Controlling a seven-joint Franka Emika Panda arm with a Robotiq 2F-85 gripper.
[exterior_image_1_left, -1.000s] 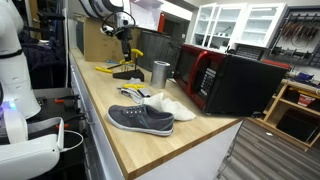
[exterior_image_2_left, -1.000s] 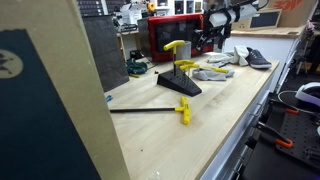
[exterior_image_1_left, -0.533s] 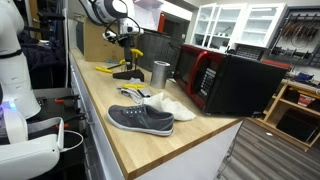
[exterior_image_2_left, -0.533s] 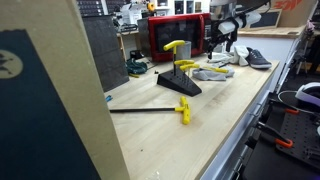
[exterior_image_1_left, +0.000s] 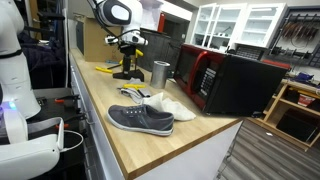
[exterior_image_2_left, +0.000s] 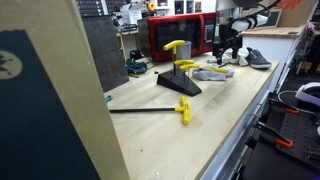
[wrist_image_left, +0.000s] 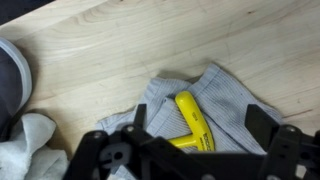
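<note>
Gripper (wrist_image_left: 200, 120) has slid sideways since a second ago and now hangs over the grey cloth (wrist_image_left: 225, 95), jaws spread wide and empty. Yellow T-handle hex key (wrist_image_left: 193, 122) lies on that cloth, right beneath the jaws.

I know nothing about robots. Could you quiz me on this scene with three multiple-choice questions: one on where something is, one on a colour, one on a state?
1. Where does the yellow object lie?
A. on the grey cloth
B. on the floor
C. on a chair

2. What colour is the door of the microwave?
A. white
B. red
C. green

3. How do the jaws stand?
A. shut on the cloth
B. shut on the yellow object
C. open, holding nothing

Answers:
1 A: the wrist view shows it resting on the crumpled cloth.
2 B: both exterior views show a red door.
3 C: the wrist view shows them spread wide, above the cloth.
</note>
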